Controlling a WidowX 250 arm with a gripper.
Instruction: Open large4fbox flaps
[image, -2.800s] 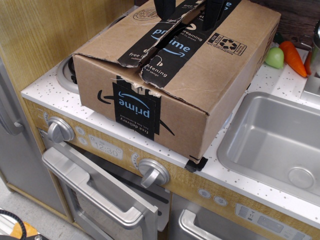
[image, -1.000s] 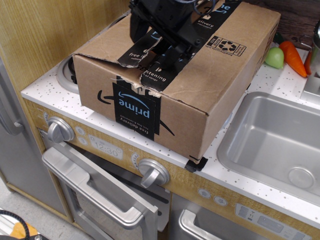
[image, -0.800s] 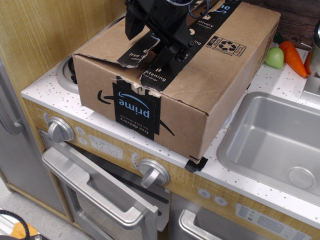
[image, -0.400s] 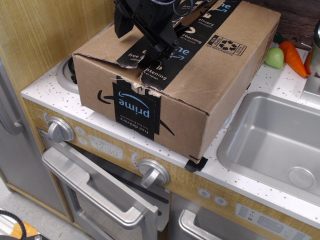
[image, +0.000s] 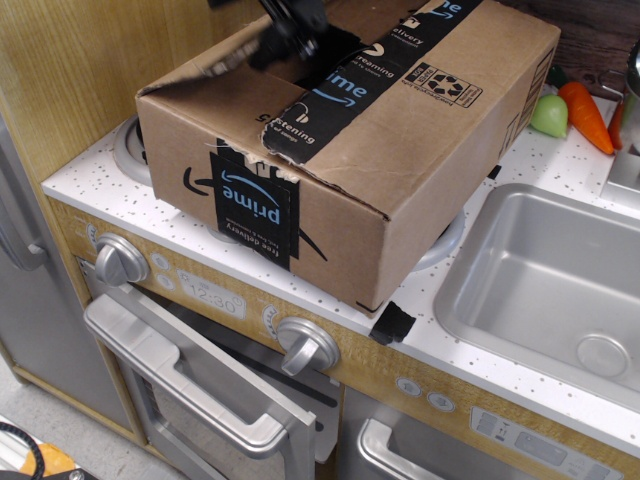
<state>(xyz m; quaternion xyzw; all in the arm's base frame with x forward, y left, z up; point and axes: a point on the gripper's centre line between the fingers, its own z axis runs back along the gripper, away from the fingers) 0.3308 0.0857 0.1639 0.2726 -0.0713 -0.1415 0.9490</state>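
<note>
Below the fingers (image: 285, 40), big cardboard box (image: 400, 170) sits on speckled counter (image: 120, 185), w/ steel sink (image: 540, 280) off to the side. Left flap (image: 225, 65) is lifted at the centre seam, right flap (image: 440, 110) lies flat. Gripper (image: 290, 25) is blurred at top edge, touching the lifted flap; it's open.

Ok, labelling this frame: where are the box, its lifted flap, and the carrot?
large4fbox (image: 420, 170), main camera view, bare right side wall.
Lifted flap (image: 215, 75), main camera view, left panel's cardboard.
Carrot (image: 588, 115), main camera view, orange body.
</note>
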